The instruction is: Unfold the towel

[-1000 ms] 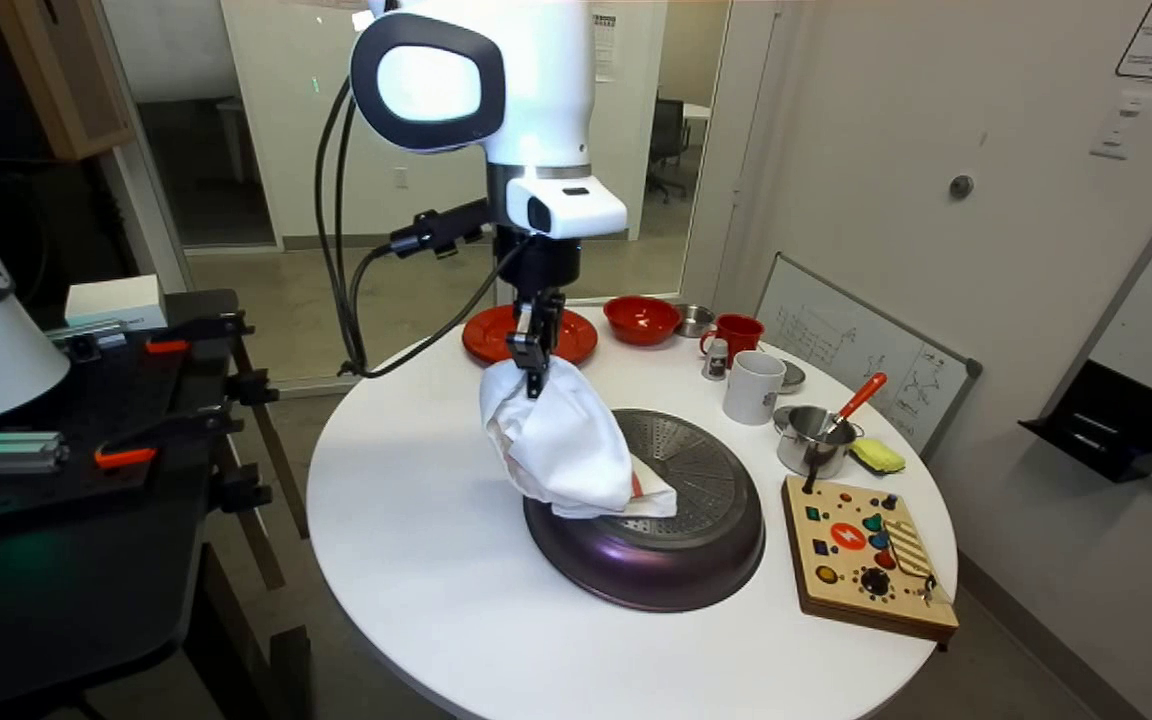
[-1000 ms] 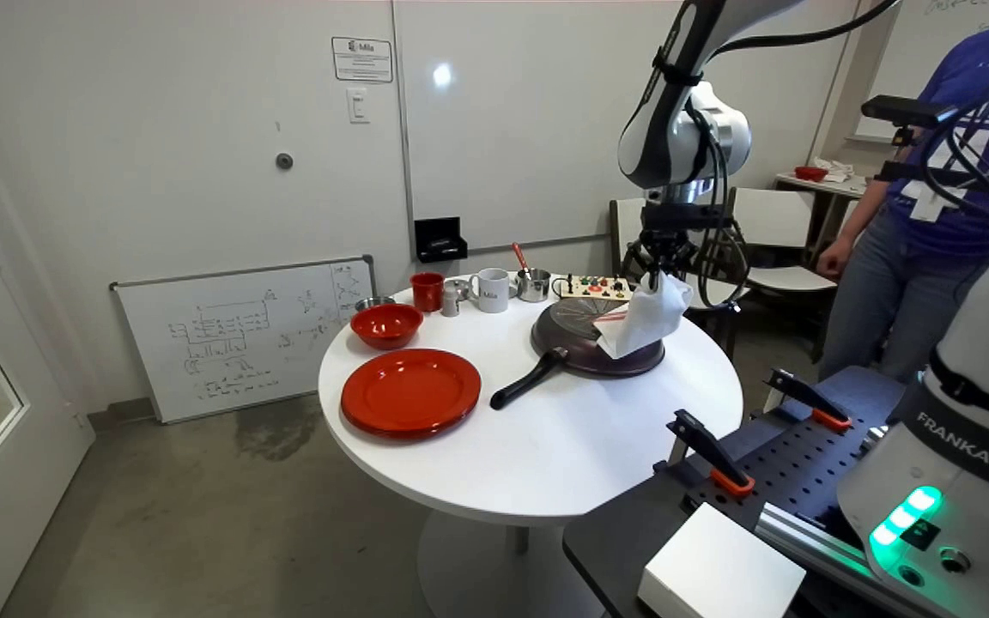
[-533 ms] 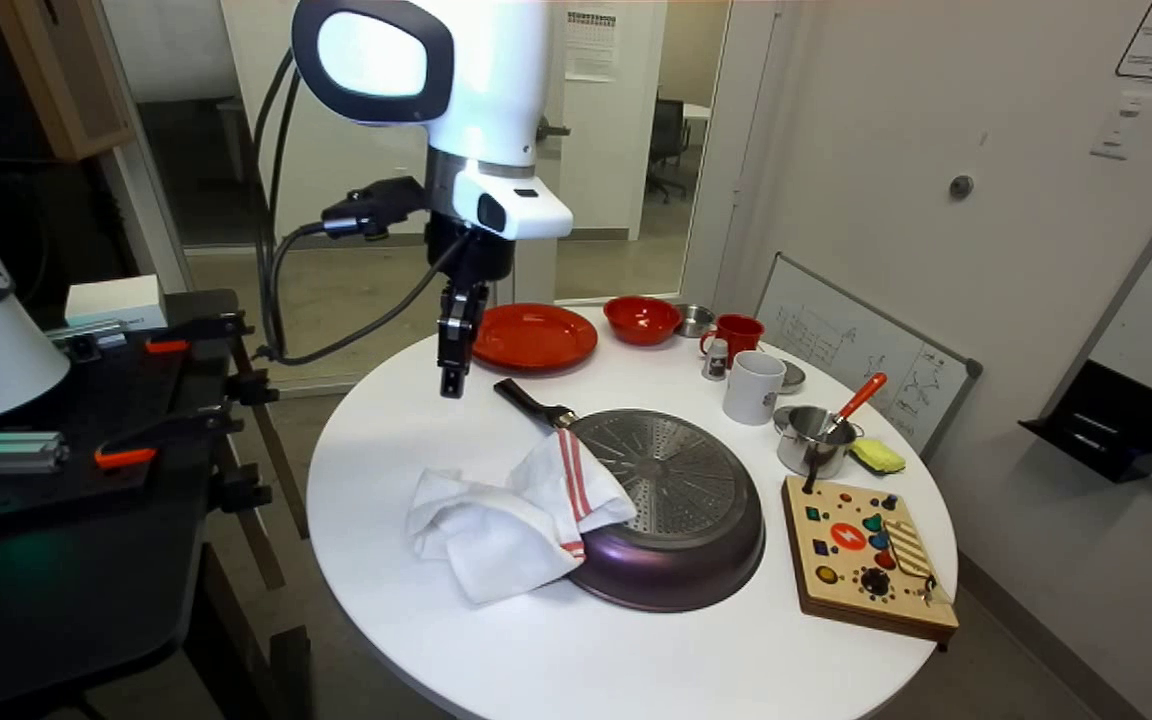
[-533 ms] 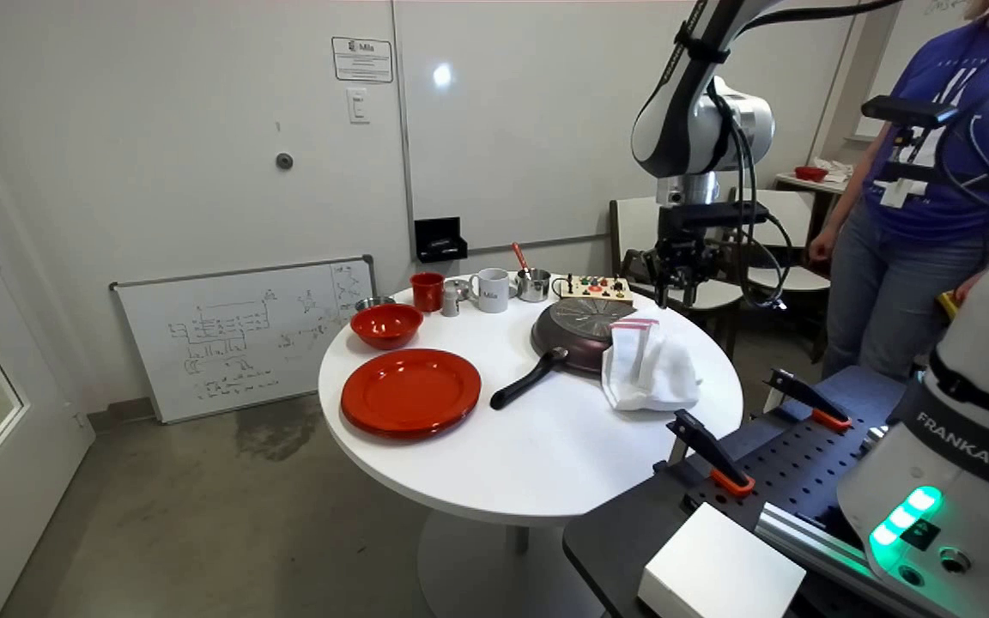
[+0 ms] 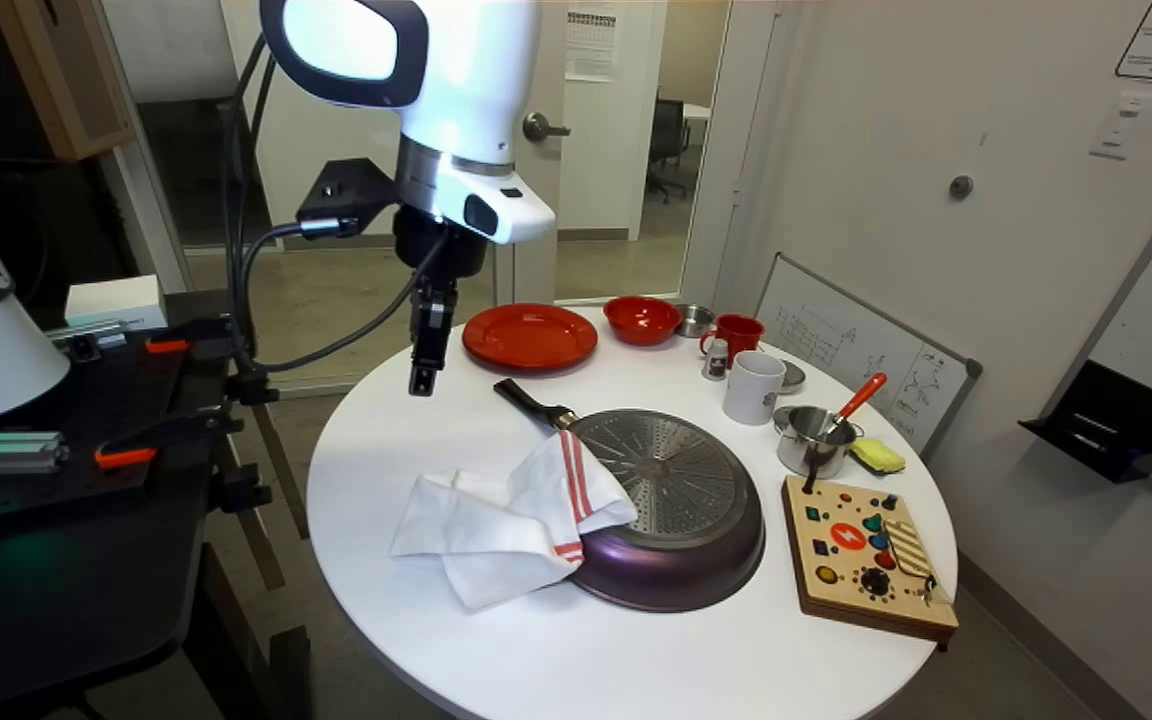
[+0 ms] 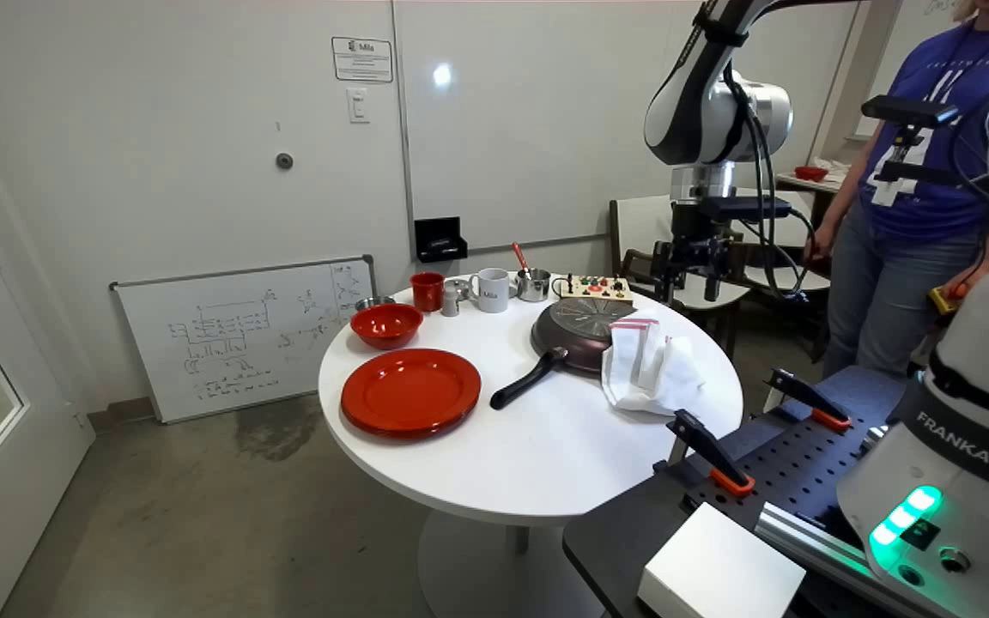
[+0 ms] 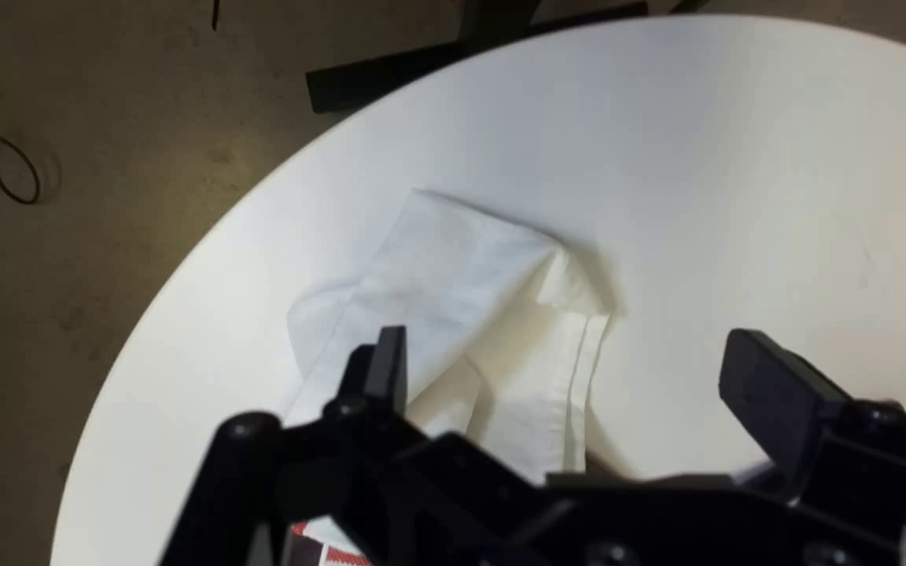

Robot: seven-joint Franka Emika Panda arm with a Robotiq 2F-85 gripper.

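Rather rumpled, red-striped white towel [image 5: 514, 524]

Both exterior views share this round table [image 5: 676, 660], slanting down from different sides; the wrist view, closer, peers down past the gripper [image 7: 567, 360] onto it.

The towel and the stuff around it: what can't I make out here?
Inner layers of the towel: hidden in both exterior views by its own folds.
Inside of the dark pan: hidden in both exterior views by its upturned base.
Red stripes: partly hidden in the wrist view by the gripper.
Head of the person: mostly cut off by an exterior view's top edge.
Wall notice: fine print too small in an exterior view.
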